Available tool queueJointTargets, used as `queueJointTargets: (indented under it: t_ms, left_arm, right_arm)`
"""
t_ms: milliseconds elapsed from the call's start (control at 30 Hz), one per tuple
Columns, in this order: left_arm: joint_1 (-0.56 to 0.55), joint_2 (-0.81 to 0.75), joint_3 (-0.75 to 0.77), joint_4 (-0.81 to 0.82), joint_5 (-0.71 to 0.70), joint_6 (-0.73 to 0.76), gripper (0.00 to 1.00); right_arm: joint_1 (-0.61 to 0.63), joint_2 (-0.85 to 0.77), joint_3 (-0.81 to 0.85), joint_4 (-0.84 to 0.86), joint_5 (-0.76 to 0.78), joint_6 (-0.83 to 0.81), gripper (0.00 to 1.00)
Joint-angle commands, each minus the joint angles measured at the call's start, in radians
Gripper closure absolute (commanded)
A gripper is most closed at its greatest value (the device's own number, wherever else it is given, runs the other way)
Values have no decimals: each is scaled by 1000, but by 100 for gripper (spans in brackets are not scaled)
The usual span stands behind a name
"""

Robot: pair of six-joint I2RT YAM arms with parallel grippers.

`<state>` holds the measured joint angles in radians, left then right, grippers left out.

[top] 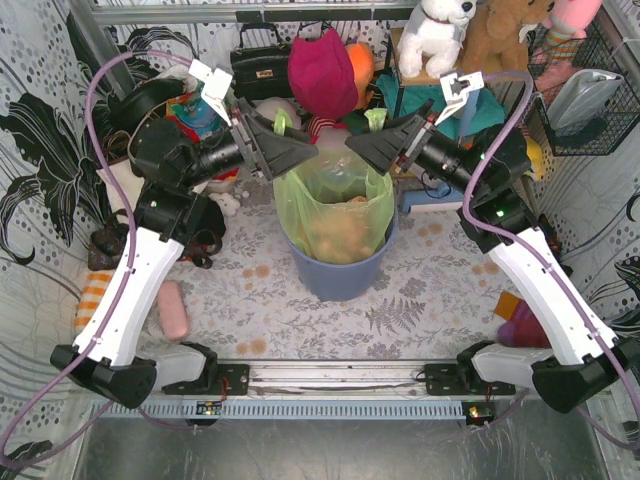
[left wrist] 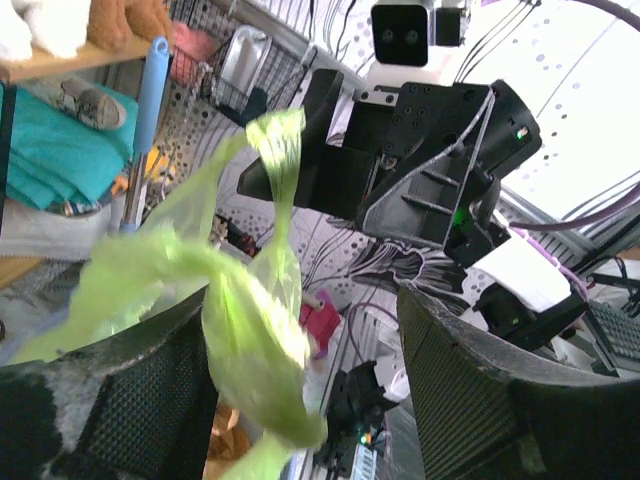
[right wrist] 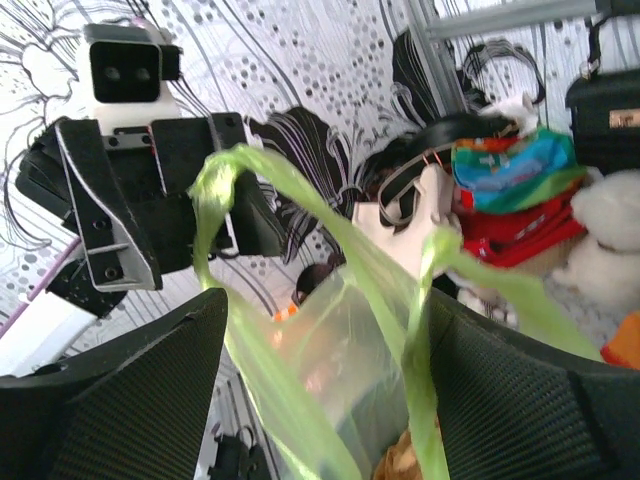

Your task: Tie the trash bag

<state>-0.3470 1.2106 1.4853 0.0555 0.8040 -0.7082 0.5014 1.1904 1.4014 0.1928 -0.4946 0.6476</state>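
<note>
The light-green trash bag [top: 335, 205] sits in a round blue-grey bin [top: 340, 278] at the table's middle, with tan crumpled paper [top: 338, 238] showing inside. My left gripper [top: 303, 150] and right gripper [top: 360, 146] face each other just above the bag's mouth. Both are open wide. In the left wrist view a stretched bag handle [left wrist: 250, 310] runs between my jaws [left wrist: 300, 300], close to the left finger, and up to the right gripper [left wrist: 290, 180]. In the right wrist view the bag's handles [right wrist: 300, 370] pass between my jaws [right wrist: 330, 300], and one loops up to the left gripper [right wrist: 215, 200].
Behind the bin stand a black handbag [top: 262, 62], a magenta hat [top: 322, 70], plush toys [top: 437, 35] and a wire basket [top: 585, 95]. A pink object [top: 172, 310] lies at the left and a purple one [top: 522, 325] at the right.
</note>
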Motion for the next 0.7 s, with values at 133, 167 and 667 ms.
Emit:
queueJointTargets:
  t_ms: [133,167,667]
  left_arm:
    - [18,48,274,108,-4,-28,27]
    - [21,45,293,103,-9,-27,27]
    - [42,-8,104,-46,-17,5,27]
  right_arm:
    - [-3,77,220,179,-28,49,30]
    - [-4,72,225,195,-27,61,30]
    - [-3,-64,-48,187,72,95,34]
